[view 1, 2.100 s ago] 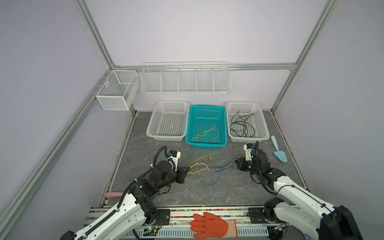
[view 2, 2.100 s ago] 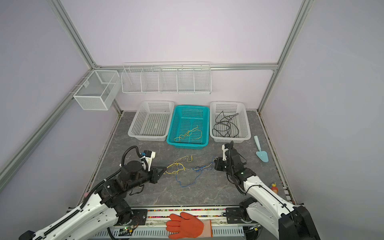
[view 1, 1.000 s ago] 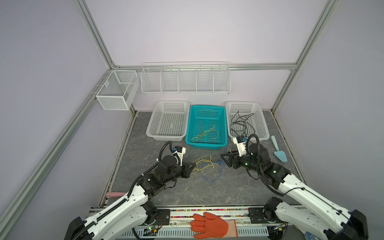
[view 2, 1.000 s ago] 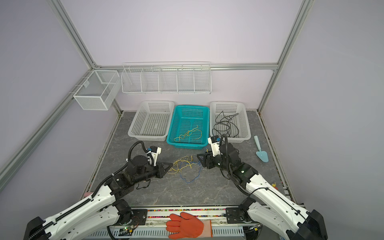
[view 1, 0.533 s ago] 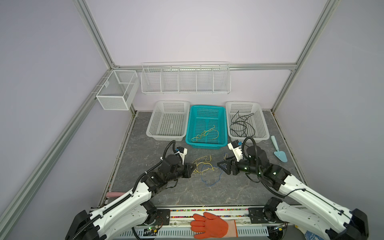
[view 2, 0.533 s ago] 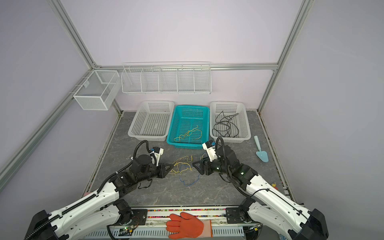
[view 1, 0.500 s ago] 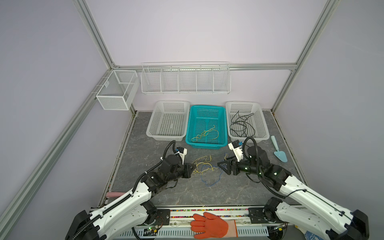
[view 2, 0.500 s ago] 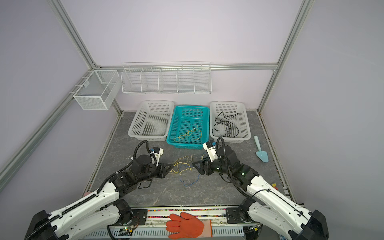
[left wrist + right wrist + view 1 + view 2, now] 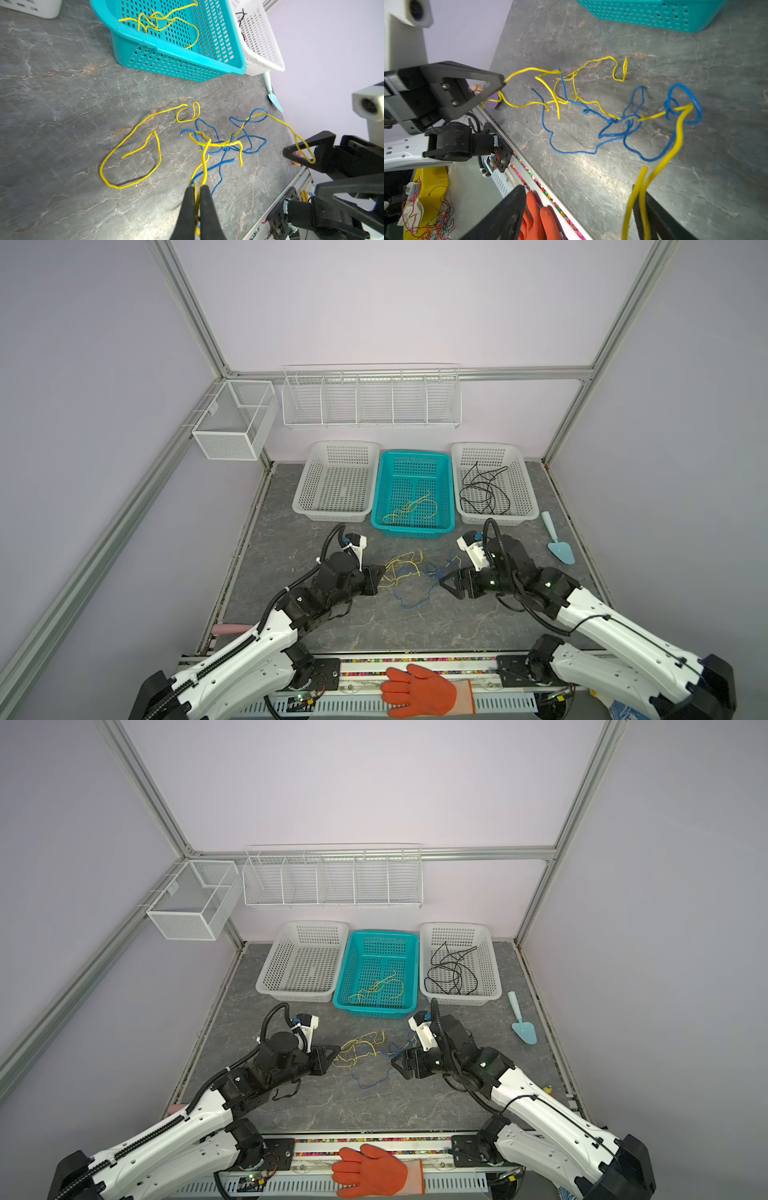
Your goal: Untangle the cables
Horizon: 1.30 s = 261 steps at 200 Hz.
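A tangle of thin yellow and blue cables (image 9: 409, 576) (image 9: 365, 1056) lies on the grey table between my two grippers. My left gripper (image 9: 380, 572) (image 9: 196, 205) is shut on a yellow cable (image 9: 204, 162) at the tangle's left end, with a blue cable (image 9: 255, 143) running close beside it. My right gripper (image 9: 446, 585) (image 9: 581, 214) stands open at the tangle's right end. A yellow loop (image 9: 675, 145) hangs against one of its fingers (image 9: 660, 220). Another yellow cable (image 9: 411, 508) lies in the teal basket (image 9: 449, 489). Black cables (image 9: 484, 491) lie in the right white basket (image 9: 525, 489).
A white basket (image 9: 336, 485) with nothing in it stands left of the teal one. A light-blue trowel (image 9: 559, 545) lies at the right table edge. An orange glove (image 9: 424, 691) rests on the front rail. A wire shelf (image 9: 370, 398) and a mesh box (image 9: 232, 418) hang on the walls.
Both arms have come inward toward the tangle, which has slackened and bunched up. The right gripper's jaws have spread wider. The left gripper has stayed shut on the yellow cable.
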Tool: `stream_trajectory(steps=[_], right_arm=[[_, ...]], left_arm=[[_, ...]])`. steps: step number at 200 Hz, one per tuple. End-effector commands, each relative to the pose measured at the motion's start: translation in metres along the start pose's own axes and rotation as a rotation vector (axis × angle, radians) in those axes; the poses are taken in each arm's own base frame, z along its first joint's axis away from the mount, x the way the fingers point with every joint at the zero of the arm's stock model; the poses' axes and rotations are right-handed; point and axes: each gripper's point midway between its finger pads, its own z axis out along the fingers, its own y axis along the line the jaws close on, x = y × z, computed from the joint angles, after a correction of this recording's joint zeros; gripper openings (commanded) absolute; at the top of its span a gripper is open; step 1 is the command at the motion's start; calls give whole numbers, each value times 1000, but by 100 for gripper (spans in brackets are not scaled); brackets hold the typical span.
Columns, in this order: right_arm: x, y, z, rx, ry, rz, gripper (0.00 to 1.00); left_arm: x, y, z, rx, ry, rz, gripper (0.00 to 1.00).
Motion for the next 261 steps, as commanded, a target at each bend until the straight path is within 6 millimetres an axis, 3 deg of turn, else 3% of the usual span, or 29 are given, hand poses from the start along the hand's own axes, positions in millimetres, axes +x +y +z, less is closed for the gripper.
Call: stream_trajectory(steps=[1, 42, 65, 88, 109, 128, 151, 203, 226, 252, 261], right_arm=[[24, -23, 2, 100, 68, 51, 83], [39, -39, 0, 161, 97, 75, 86], [38, -33, -7, 130, 70, 71, 86], [23, -1, -25, -17, -27, -12, 85], [6, 42, -44, -206, -123, -86, 83], [-8, 66, -51, -299, -175, -112, 82], [-21, 79, -41, -314, -178, -127, 81], [-35, 106, 0, -303, -114, -317, 81], [-42, 108, 12, -234, -128, -440, 81], [-40, 90, 35, -135, -91, -521, 80], [-49, 95, 35, -130, -106, -546, 80]], left_arm=[[-6, 11, -5, -43, -49, -16, 0], [-6, 16, -11, -56, -69, -21, 0], [-3, 16, -10, -47, -63, -19, 0], [3, 17, -5, -46, -32, -9, 0], [7, 14, 0, -29, -4, -3, 0], [6, 7, 2, -1, 6, 2, 0], [5, -1, 3, 31, 12, 7, 0], [12, -28, -1, 186, 53, 44, 0], [18, -31, -2, 211, 82, 62, 0], [21, -34, -5, 230, 97, 71, 0], [22, -36, -6, 242, 100, 76, 0]])
